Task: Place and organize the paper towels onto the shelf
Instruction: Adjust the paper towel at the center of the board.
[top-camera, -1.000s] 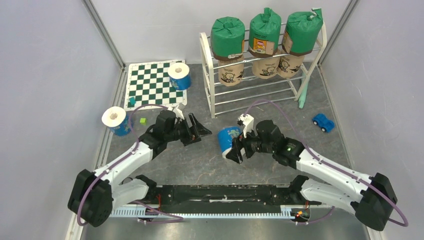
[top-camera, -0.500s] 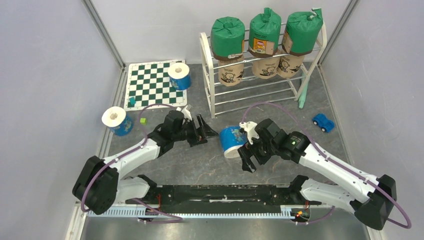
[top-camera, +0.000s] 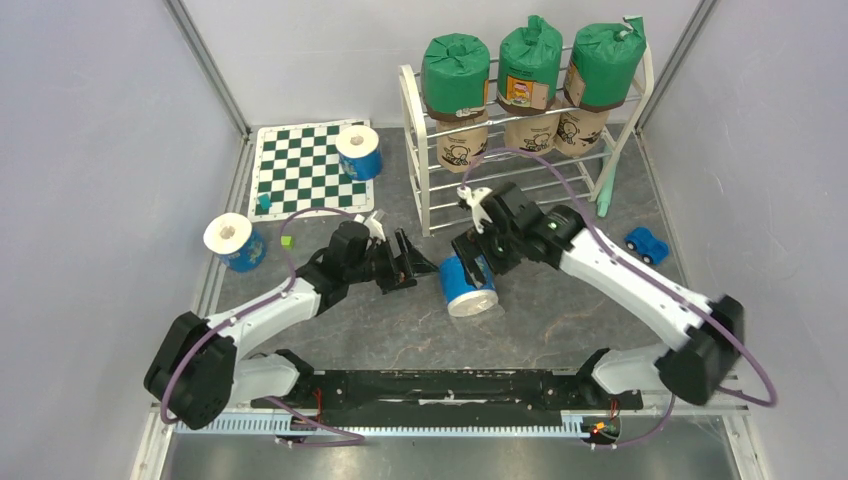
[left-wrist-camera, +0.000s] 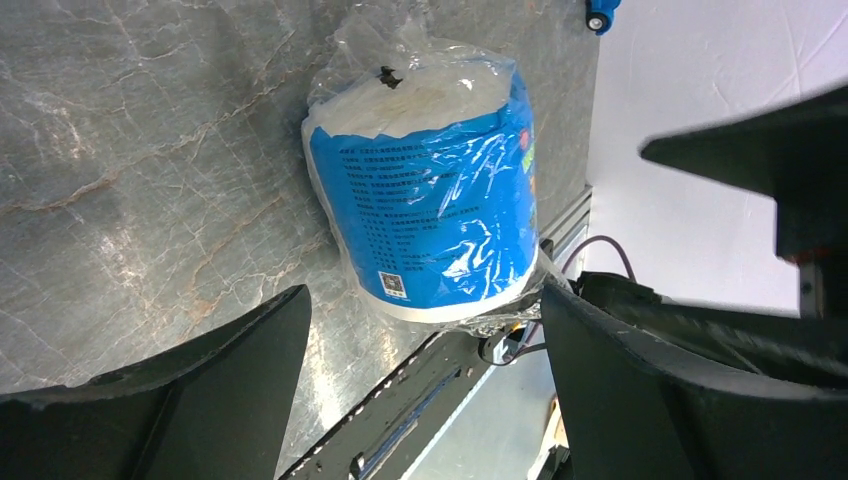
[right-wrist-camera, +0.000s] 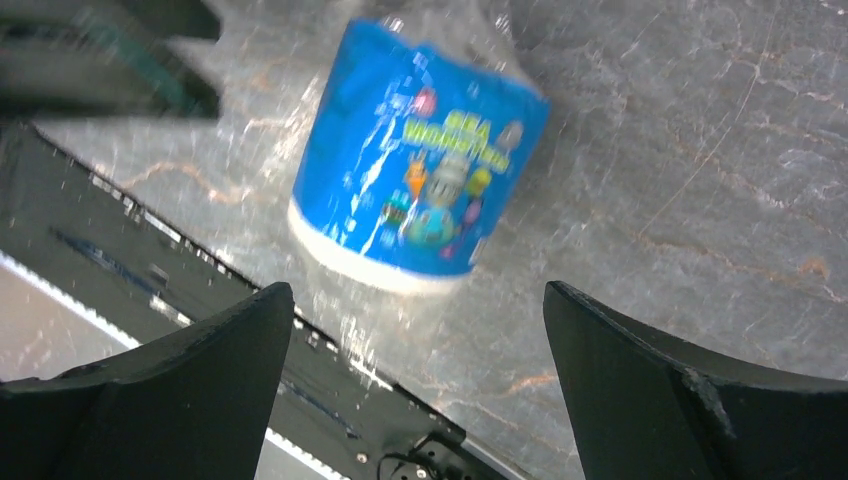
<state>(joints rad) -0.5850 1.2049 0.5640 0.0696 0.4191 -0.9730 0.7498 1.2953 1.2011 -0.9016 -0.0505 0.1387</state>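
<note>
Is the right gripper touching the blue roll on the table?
Apart. The right wrist view shows the open right gripper short of the blue roll, with table visible between roll and fingers.

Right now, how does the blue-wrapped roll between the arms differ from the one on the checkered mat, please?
The blue-wrapped roll between the arms lies sideways; the mat roll stands upright. The first rests on grey table; the mat roll on the green checkered mat. Both have blue wrap.
</note>
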